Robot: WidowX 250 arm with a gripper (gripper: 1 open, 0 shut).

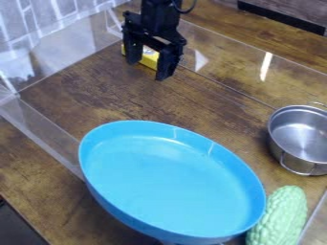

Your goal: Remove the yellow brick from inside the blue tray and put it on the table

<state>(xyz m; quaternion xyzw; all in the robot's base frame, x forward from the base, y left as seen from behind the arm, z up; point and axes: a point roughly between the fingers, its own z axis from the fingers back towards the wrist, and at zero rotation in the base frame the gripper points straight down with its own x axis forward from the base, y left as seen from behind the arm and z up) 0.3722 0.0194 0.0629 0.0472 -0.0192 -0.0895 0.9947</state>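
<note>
No text, label, brand or number can be read anywhere.

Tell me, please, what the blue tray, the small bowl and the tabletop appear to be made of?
The blue tray looks like moulded plastic: uniform light blue, soft sheen. The small bowl seems to be steel: grey, brushed, with bright reflections on its rim. The table appears to be dark wood or wood-look laminate: visible grain, glossy glare.

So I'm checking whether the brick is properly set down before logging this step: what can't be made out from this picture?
- Small yellow brick: mostly hidden between the black gripper's fingers; whether it rests on the dark wooden table is unclear.
- Steel bowl: cut off by the right edge.
- Bumpy pale-green vegetable: cut off by the bottom edge.
- Round light-blue tray: base slightly cropped at the bottom.
</note>
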